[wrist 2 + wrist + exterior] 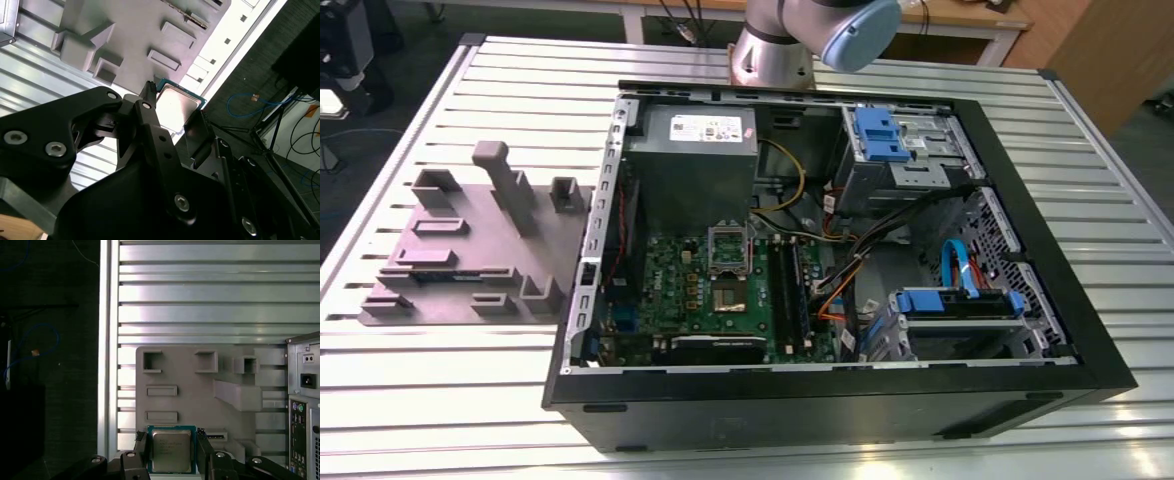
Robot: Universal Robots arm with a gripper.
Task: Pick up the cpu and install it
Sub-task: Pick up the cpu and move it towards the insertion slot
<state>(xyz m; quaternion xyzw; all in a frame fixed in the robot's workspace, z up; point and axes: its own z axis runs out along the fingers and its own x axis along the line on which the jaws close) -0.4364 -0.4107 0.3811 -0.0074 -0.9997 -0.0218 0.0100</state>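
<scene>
1. The black two-finger gripper (171,444) has its fingers (141,445) closed in on a small flat square cpu (171,450) with a pale silver-grey metal top and a green rim, one finger against each of two opposite edges.
2. The second wrist view shows the same grip: the cpu (178,106) sits pinched between the fingers (150,111) of the gripper (175,114).
3. The cpu is off the bench, in the gripper. In the first wrist view it shows in front of one edge of the grey moulded fixture plate (200,390).
4. Lines of dark print cross the cpu's metal top.
5. In the exterior view the fixture plate (467,250) lies on the slatted aluminium bench (400,380), near the bench edge on the exterior view's left.
6. Just beside it stands the open black computer case (1041,250), holding a green motherboard (670,290) with a metal-framed square socket (730,296).
7. A grey metal box (687,190) in the case carries a white printed label (710,128).
8. The silver robot arm (774,50) rises at the bench's far edge.
</scene>
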